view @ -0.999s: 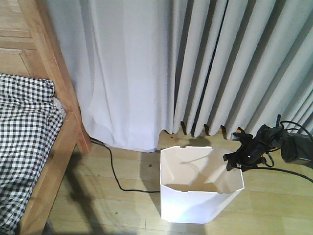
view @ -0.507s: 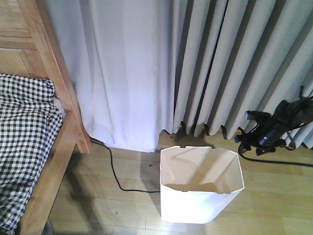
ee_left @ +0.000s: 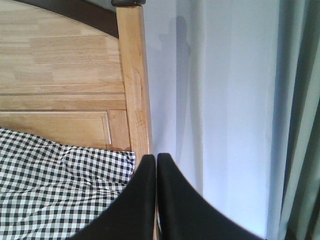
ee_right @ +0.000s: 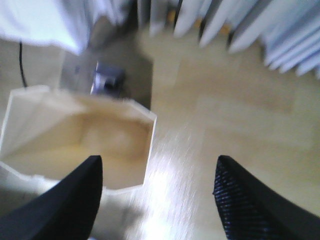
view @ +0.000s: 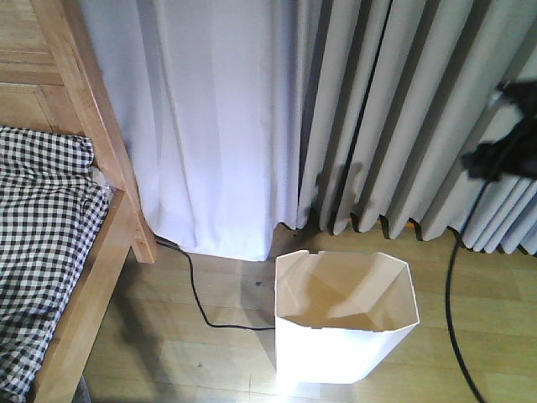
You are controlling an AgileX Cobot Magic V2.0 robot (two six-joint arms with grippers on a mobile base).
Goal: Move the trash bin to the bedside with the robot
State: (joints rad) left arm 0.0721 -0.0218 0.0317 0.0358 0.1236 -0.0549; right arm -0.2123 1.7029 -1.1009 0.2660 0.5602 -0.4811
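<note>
Leftmost, bedside with checked bedding; left gripper clenched beside its post. Trash bin upright on floor, well apart rightward. Right gripper spread wide, empty, above bin's right rim.

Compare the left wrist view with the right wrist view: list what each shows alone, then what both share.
Only the left wrist view shows the bed frame, the checked bedding, and the left gripper with its fingers pressed together. Only the right wrist view shows the bin standing on the wooden floor, and the right gripper with its fingers spread wide, holding nothing. Both show the pale curtain.
</note>
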